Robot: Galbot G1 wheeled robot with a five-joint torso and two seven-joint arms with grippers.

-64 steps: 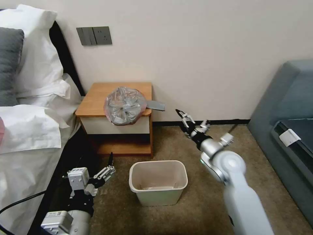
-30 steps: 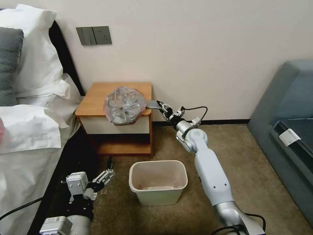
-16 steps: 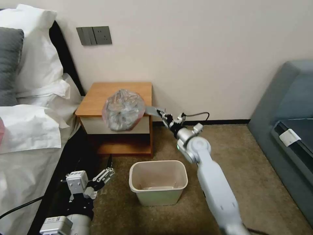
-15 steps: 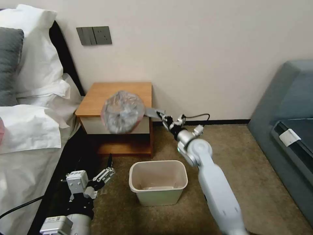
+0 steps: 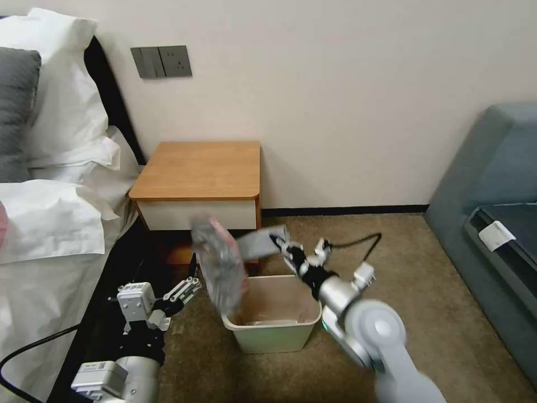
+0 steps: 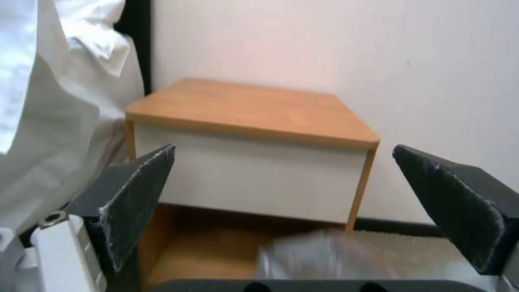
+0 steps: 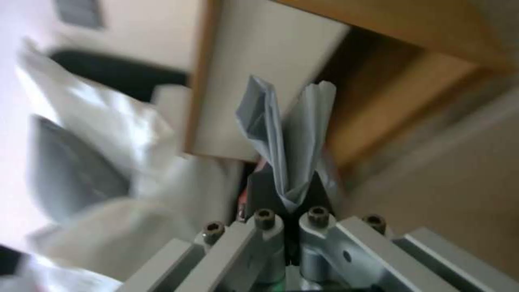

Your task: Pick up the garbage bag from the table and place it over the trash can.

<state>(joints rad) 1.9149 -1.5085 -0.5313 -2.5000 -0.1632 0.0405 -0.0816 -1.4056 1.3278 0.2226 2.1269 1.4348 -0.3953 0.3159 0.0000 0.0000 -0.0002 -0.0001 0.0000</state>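
Garbage bag (image 5: 221, 268) hangs in the air, clear of the table (image 5: 201, 170), dangling over the near-left corner of the trash can (image 5: 272, 313). A flat grey strip of it runs sideways to my right gripper (image 5: 278, 244), and the crinkled bulk with its pinkish edge droops from there toward the bin's rim; it is blurred, so I cannot tell whether it touches the rim. My right fingers (image 7: 270, 190) are pressed together on the folded grey plastic (image 7: 286, 138), which sticks out from between them in the right wrist view. That gripper sits in front of the table, above the bin's far edge, between the white drawer front (image 5: 196, 215) and the carpet (image 5: 391, 246).

My left gripper (image 5: 187, 285) waits raised, higher than the table's top, just left of the bin and beside the bed (image 5: 45, 224). Its fingers (image 6: 135, 190) are spread wide with nothing between them. Through that gap the left wrist view shows the table's orange-brown top (image 6: 259, 109), and a blurred patch of the bag (image 6: 324, 259) lower down.
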